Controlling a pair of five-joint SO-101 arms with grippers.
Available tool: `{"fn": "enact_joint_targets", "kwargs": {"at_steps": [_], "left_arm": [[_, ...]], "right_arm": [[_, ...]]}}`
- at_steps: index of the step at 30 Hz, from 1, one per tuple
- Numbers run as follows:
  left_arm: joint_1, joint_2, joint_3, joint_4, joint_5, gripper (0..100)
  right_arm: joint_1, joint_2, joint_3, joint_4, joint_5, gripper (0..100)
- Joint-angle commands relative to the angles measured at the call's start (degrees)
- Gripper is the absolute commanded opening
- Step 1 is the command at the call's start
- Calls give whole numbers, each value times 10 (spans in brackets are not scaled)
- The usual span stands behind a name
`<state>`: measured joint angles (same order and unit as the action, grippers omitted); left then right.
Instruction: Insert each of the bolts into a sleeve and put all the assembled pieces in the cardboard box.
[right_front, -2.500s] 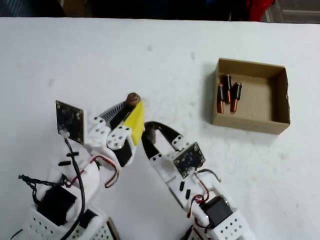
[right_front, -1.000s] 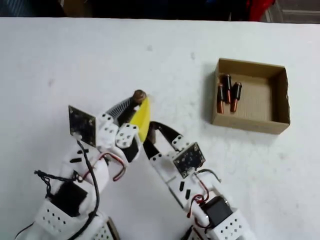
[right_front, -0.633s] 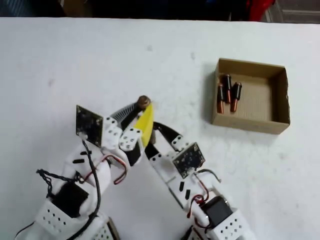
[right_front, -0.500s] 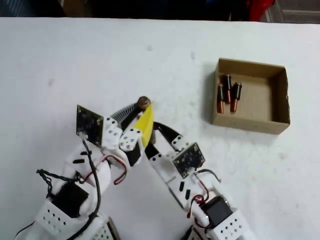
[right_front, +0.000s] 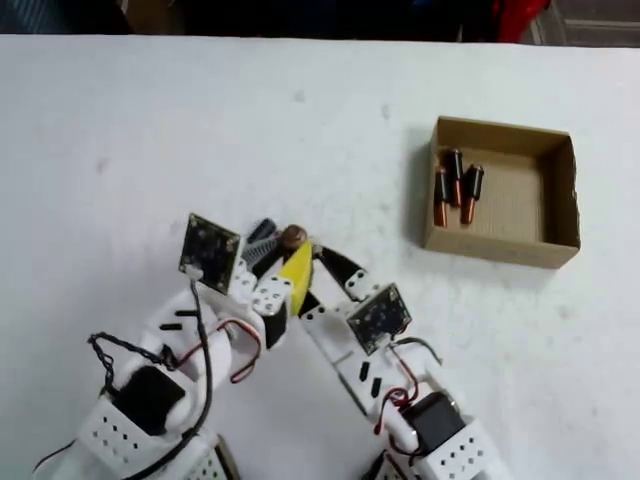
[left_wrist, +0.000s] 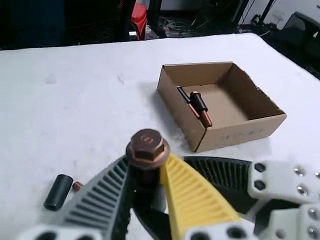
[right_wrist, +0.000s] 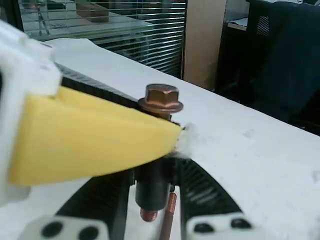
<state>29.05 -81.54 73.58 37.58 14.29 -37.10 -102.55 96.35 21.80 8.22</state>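
As the left gripper (left_wrist: 147, 172) swings across, its fingers carry the bolt (left_wrist: 146, 148) onto the sleeve (right_wrist: 151, 189) the right gripper (right_wrist: 155, 172) pinches. Insertion looks under way.

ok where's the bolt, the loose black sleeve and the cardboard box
bolt (left_wrist: 146, 147): left wrist view, on its hex head
loose black sleeve (left_wrist: 58, 191): left wrist view, middle of its side
cardboard box (right_front: 500, 245): high view, on its outer wall nearest the arms

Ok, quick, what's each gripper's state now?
Left gripper: shut on the bolt.
Right gripper: shut on the sleeve.
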Motion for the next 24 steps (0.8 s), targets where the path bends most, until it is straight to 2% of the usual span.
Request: {"fn": "enact_joint_targets", "kwargs": {"at_steps": [1, 4, 7, 10, 12, 18, 24], "left_arm": [[12, -6, -4, 29, -6, 28], [12, -6, -4, 26, -31, 63], [11, -6, -3, 31, -84, 186], [0, -6, 7, 30, -77, 296], [-18, -6, 7, 30, -70, 334], [-80, -6, 4, 2, -71, 343], [-102, -6, -54, -13, -75, 343]], "right_arm": [[16, -7, 4, -11, -3, 16], [16, -7, 4, -11, -3, 16], [17, -7, 4, -11, -3, 16], [17, -7, 4, -11, -3, 16], [18, -7, 4, -11, -2, 16], [18, -7, 4, -11, -2, 16], [18, -6, 4, -9, -2, 16]]}}
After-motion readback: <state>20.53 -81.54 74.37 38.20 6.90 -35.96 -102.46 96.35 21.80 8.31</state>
